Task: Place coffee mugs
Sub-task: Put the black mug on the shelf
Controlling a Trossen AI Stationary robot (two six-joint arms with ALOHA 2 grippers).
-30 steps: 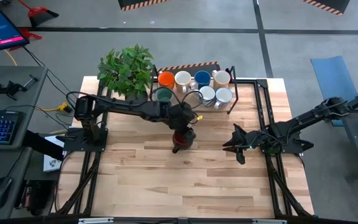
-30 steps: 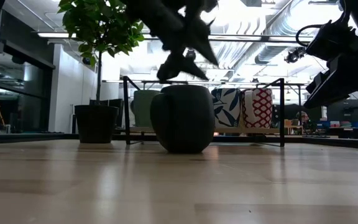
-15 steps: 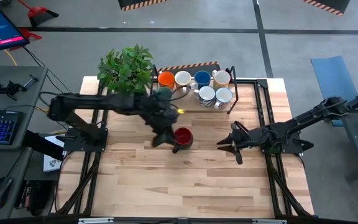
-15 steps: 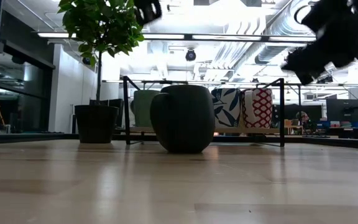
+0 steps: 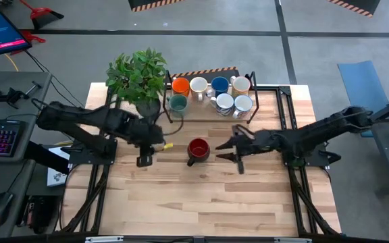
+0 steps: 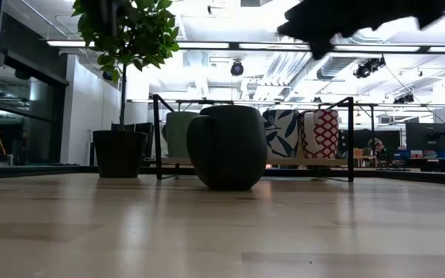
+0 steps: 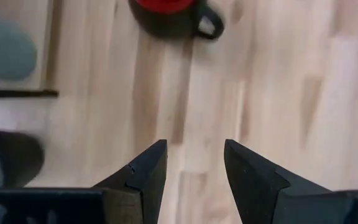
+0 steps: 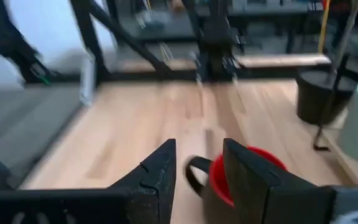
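Observation:
A mug, red inside and dark outside (image 5: 198, 149), stands upright on its base mid-table; the low view shows it as a dark mug (image 6: 229, 147). Its handle (image 8: 194, 171) points toward the near edge. My right gripper (image 5: 223, 150) is open, level, just to the mug's right and apart from it; the right wrist view has it (image 8: 197, 158) facing the mug (image 8: 247, 171). My left gripper (image 5: 143, 159) is open, left of the mug, pointing down (image 7: 194, 155) at bare wood. Several more mugs stand in the rack (image 5: 248, 120): orange (image 5: 180, 86), blue (image 5: 219, 86), teal (image 5: 177, 102), white ones (image 5: 234, 103).
A potted plant (image 5: 139, 74) stands at the far left, beside the black wire rack along the far edge. The rack's front bar (image 6: 253, 100) runs behind the mug in the low view. Bare wood (image 5: 201, 196) stretches from the mug to the near edge.
My left gripper has drawn away from above the red mug, toward the table's left edge and slightly nearer. My right gripper has travelled toward the table's left, closing on the mug. The mug has stayed where it was, upright.

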